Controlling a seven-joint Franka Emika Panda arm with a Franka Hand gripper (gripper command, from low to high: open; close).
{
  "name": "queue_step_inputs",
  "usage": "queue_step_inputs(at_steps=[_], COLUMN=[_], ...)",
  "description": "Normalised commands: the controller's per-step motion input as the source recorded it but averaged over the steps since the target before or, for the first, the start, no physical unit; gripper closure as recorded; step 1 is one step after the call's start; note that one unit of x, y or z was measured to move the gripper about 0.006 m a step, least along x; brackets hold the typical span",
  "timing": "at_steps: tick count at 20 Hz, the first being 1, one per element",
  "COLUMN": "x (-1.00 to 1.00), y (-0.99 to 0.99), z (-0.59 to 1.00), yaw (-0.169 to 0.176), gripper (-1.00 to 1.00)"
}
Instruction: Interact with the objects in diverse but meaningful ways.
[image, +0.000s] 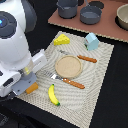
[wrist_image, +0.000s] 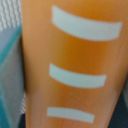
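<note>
Bread loaf (image: 31, 88) down at the mat's (image: 100, 75) edge, on the exterior view's left, right under the gripper (image: 25, 82).
Fills the wrist view, orange with pale stripes. The pincer stands open, but just how wide, or what it grips, can't be told. Banana (image: 53, 95) close by; cheese wedge (image: 62, 39) and milk carton (image: 92, 41) along the far edge.

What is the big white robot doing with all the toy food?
The robot arm is bent low over the near corner of the placemat, with its gripper right at an orange-brown bread loaf. The wrist camera is filled by the loaf's orange side with pale stripes, so it is very close; whether the loaf is actually gripped cannot be told. On the mat lie a banana, a cheese wedge, a blue milk carton and a round wooden plate. Grey pots sit behind.
</note>
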Motion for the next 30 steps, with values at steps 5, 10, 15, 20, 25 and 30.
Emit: queue_step_inputs(at_steps=[5, 10, 15, 20, 25, 30], x=[-0.07, -0.05, 0.23, 0.43, 0.43, 0.46], y=[0.28, 0.41, 0.48, 0.72, 0.78, 0.58], z=[0.83, 1.00, 0.68, 0.23, 0.09, 0.00], yaw=[0.012, 0.034, 0.046, 0.069, 0.075, 0.056], gripper=[1.00, 1.00, 1.00, 1.00, 1.00, 1.00])
